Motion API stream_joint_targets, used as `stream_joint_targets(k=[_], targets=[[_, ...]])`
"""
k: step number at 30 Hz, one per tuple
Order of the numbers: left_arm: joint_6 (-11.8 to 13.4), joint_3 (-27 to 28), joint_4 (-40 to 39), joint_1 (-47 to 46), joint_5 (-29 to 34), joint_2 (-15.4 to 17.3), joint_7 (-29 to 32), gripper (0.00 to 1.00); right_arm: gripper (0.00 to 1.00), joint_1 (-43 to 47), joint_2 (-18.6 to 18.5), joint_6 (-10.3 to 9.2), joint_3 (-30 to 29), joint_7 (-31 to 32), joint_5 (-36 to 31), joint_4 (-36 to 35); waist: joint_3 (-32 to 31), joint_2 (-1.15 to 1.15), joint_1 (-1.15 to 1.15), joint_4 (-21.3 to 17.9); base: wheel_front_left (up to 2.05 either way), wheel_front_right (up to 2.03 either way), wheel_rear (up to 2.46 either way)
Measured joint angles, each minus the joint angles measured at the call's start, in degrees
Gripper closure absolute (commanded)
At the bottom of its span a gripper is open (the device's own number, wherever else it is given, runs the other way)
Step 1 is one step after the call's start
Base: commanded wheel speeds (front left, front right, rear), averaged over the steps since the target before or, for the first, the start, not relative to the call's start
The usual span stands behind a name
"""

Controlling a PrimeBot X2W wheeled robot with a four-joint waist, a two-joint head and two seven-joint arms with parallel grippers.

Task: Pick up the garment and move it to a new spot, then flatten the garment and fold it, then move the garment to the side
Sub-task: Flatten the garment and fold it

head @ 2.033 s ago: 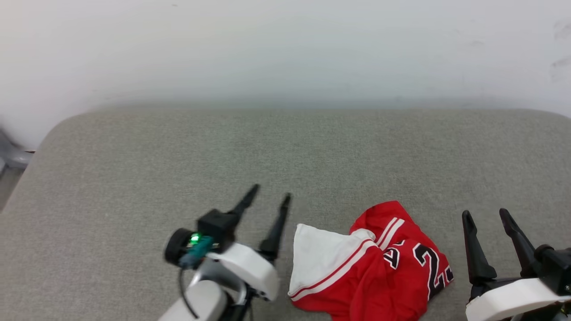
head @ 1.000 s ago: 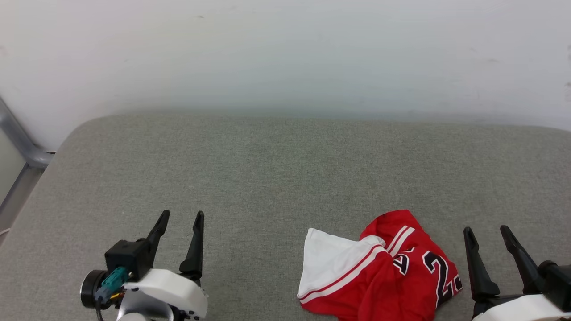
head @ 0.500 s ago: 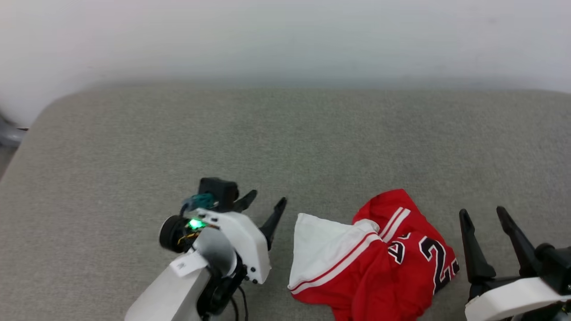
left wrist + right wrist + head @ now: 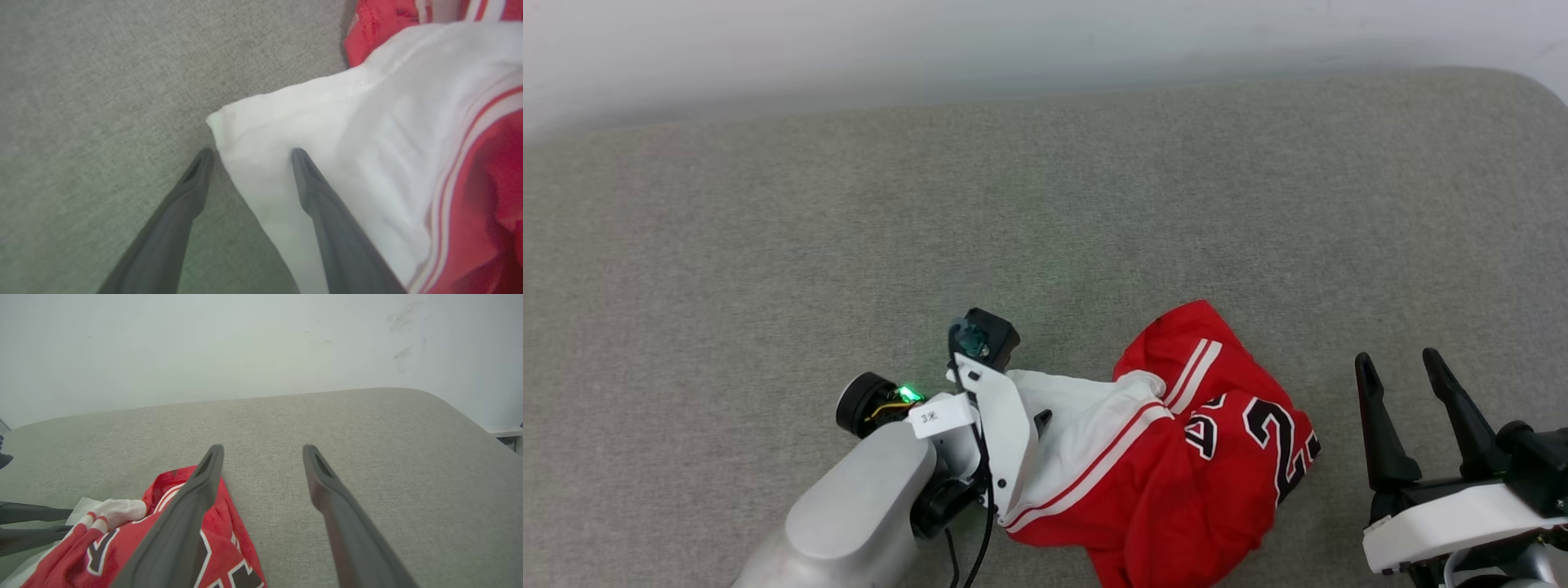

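Grey padded surface set against a white wall
Surface covered in grey-beige woven fabric, uniform in texture, with a rounded far corner. Wall rises directly behind the surface's far edge: plain, matt, evenly lit. Dark scuff marks noted on the wall above that corner. A pale ledge sits just beyond the corner
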Motion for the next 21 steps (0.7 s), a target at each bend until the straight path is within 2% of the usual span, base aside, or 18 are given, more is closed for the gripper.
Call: stream_joint_targets(k=[4, 5, 6, 7, 10, 16, 21], targets=[[-1.6, -2.3, 1.9, -2.0, 1.0, 0.1, 4.0, 0.00, 0.00, -0.8, 0.0, 0.00, -0.1, -1.0, 0.4, 1.1, 0.9, 0.00, 0.00, -1.4, 0.00, 0.00, 0.00], [-1.8, -2.5, 2.3, -2.3, 0.8, 0.0, 4.9, 0.51, 0.00, -0.9, 0.0, 0.00, -0.1, -1.3, 0.4, 1.3, 1.1, 0.00, 0.00, -1.7, 0.00, 0.00, 0.00], [-2.0, -2.9, 2.4, -2.6, 0.9, 0.1, 5.3, 0.78, 0.00, -1.1, 0.0, 0.00, -0.2, -1.3, 0.5, 1.5, 1.2, 0.00, -0.01, -2.0, 0.00, 0.00, 0.00], [-2.1, -3.1, 2.6, -2.8, 1.1, 0.1, 5.4, 1.00, 0.00, -1.1, 0.0, 0.01, -0.2, -1.5, 0.5, 1.8, 1.3, 0.00, 0.00, -2.2, 0.00, 0.00, 0.00], [-1.7, -3.0, 3.0, -3.1, 1.6, -0.3, 3.0, 1.00, 0.00, -1.2, 0.0, 0.01, -0.8, -1.9, 0.8, 2.3, 1.4, 0.00, 0.00, -2.5, 0.00, 0.00, 0.00], [0.6, -0.2, 2.9, -3.5, 1.8, -0.7, -4.5, 1.00, 0.00, -1.2, 0.0, 0.00, -2.4, -2.3, 0.9, 2.7, 0.3, 0.00, 0.00, -1.8, 0.00, 0.00, 0.00], [4.1, 5.6, 0.2, -4.6, 0.7, 2.1, -10.4, 1.00, 0.00, -1.1, 0.0, 0.00, -3.0, -2.1, 1.0, 2.7, -1.0, 0.00, 0.00, -0.3, 0.00, 0.00, 0.00]])
